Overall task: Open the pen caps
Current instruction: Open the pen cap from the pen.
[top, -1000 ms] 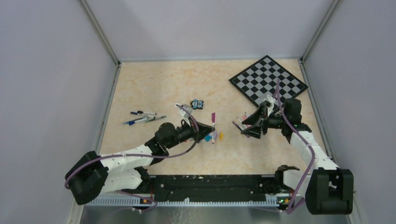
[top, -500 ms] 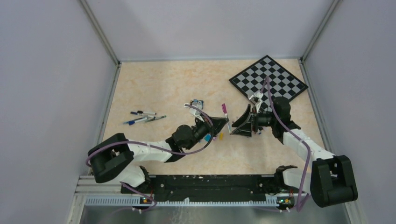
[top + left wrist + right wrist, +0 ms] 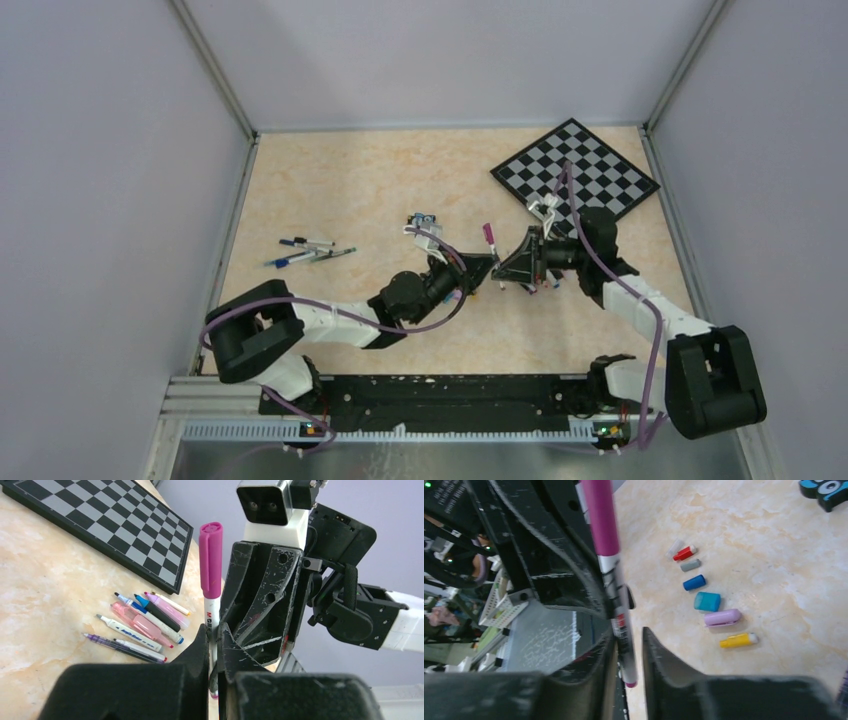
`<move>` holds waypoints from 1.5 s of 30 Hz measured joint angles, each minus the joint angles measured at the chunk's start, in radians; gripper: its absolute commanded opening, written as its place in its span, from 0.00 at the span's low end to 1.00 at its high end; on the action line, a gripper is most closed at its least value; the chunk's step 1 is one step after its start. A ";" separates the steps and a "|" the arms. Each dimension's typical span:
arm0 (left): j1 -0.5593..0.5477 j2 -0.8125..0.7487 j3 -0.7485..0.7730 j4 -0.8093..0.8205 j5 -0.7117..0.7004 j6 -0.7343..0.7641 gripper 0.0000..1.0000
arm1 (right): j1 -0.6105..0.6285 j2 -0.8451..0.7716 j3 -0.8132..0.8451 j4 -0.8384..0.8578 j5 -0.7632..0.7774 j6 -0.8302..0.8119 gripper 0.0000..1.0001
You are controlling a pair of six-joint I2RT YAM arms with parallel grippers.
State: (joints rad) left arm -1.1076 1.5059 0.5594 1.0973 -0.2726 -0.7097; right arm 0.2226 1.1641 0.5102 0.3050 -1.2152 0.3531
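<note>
From above: gripping the magenta-capped marker point(image 3: 489, 243) in the left gripper point(image 3: 484, 266) near the middle of the table point(image 3: 340, 180), cap end up and slightly tilted. Facing the right gripper point(image 3: 508, 270) tip to tip, just beside the marker. Sitting well apart from the pen cluster point(image 3: 305, 250) at the left, with the toy block point(image 3: 423, 221) near and the chessboard point(image 3: 575, 170) at the far right.

From the left wrist: clenching both fingers point(image 3: 197, 652) on the white barrel, low down, with the magenta cap point(image 3: 210, 555) still on and standing well above the fingertips. Showing the right gripper close behind the barrel; touching or not, impossible to tell. Showing more pens point(image 3: 145, 622) lying side by side just beside the chessboard.

From the right wrist: framing the barrel between parted jaws, close against one finger and showing a gap to the other. Gripping nothing; the cap standing above the fingertips. Showing loose caps point(image 3: 707, 601) in a row on the table, red, grey, blue, teal, pink and yellow, well apart from the marker.
</note>
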 measured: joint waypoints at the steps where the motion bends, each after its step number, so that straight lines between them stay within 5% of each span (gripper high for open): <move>1: 0.000 0.003 0.000 0.001 -0.005 0.002 0.00 | 0.003 0.000 0.000 0.005 -0.001 0.005 0.00; 3: 0.000 0.008 0.002 0.004 -0.010 -0.003 0.05 | 0.005 0.003 0.000 0.014 -0.005 0.011 0.00; 13: 0.007 -0.045 -0.073 0.109 0.021 0.090 0.97 | 0.005 0.006 0.026 -0.119 -0.019 -0.123 0.00; 23: 0.293 -0.208 -0.125 0.086 0.463 -0.042 0.98 | 0.005 0.029 0.102 -0.384 -0.105 -0.414 0.00; 29: 0.319 -0.147 -0.121 0.106 0.650 -0.130 0.92 | 0.005 0.046 0.102 -0.426 -0.135 -0.454 0.00; 40: 0.309 0.010 -0.036 0.148 0.700 -0.182 0.78 | 0.012 0.078 0.102 -0.424 -0.155 -0.446 0.00; 45: 0.295 0.041 -0.007 0.164 0.678 -0.179 0.64 | 0.021 0.091 0.102 -0.422 -0.158 -0.439 0.00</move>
State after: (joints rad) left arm -0.8127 1.5471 0.5522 1.2613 0.4049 -0.8886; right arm 0.2440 1.2552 0.6121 -0.1173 -1.3727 -0.0856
